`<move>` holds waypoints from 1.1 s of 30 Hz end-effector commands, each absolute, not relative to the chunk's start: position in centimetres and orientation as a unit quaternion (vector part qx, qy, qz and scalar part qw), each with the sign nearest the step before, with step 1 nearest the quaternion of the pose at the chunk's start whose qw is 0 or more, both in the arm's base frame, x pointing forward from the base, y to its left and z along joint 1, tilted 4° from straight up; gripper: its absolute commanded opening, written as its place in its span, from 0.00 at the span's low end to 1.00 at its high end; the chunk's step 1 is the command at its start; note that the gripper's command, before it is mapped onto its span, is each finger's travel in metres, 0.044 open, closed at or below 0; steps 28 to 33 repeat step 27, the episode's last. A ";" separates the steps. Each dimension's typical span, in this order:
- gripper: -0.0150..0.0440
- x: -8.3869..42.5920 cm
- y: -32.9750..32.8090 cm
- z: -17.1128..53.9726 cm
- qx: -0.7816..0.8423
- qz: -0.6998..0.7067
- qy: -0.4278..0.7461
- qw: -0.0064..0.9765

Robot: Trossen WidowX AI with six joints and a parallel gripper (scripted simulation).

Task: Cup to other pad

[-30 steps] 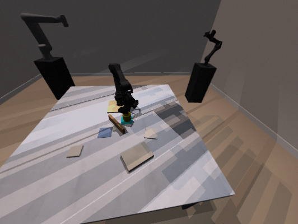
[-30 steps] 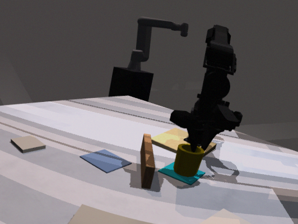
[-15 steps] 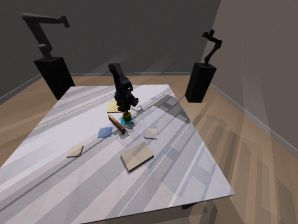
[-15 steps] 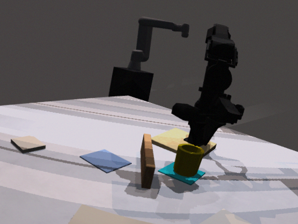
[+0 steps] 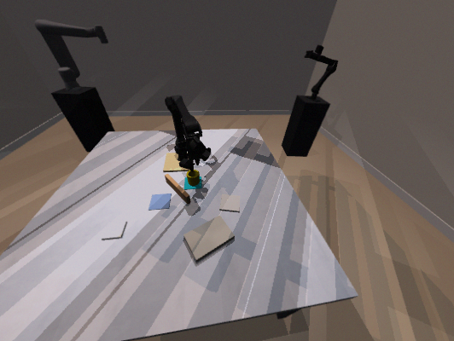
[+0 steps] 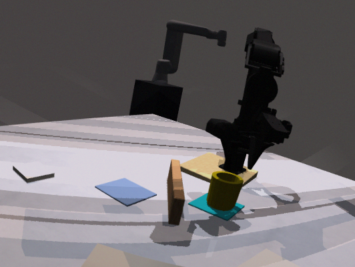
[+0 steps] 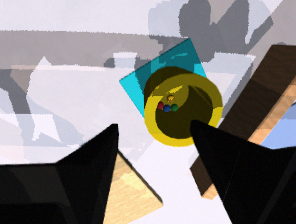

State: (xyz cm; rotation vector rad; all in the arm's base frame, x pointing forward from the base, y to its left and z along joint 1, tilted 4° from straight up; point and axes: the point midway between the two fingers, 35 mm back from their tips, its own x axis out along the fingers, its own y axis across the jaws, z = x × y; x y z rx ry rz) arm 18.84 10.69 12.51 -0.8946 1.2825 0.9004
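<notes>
Gripper: your gripper (image 6: pixel 246 164) hangs released above the cup, fingers spread, grasping nothing.
Cup: the yellow cup (image 6: pixel 224 195) stands upright on the teal pad (image 6: pixel 201 204), so you've placed it.
Marbles: the small glossy marbles (image 7: pixel 168 106) sit at the bottom, unspilled.
Neighbour: a wooden block (image 6: pixel 175 191) stands on edge, just to the right.

Grey striped table (image 5: pixel 273 239) carrying teal pad (image 6: pixel 200 204), blue pad (image 6: pixel 125 191), tan board (image 6: pixel 203 167), upright wooden block (image 6: pixel 175 190), flat tiles (image 5: pixel 209 236).
</notes>
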 end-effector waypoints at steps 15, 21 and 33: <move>1.00 18.7 10.6 16.3 -0.389 0.390 0.557 0.621; 1.00 18.5 10.5 18.1 -0.389 0.389 0.557 0.622; 1.00 18.4 10.5 18.9 -0.389 0.389 0.557 0.622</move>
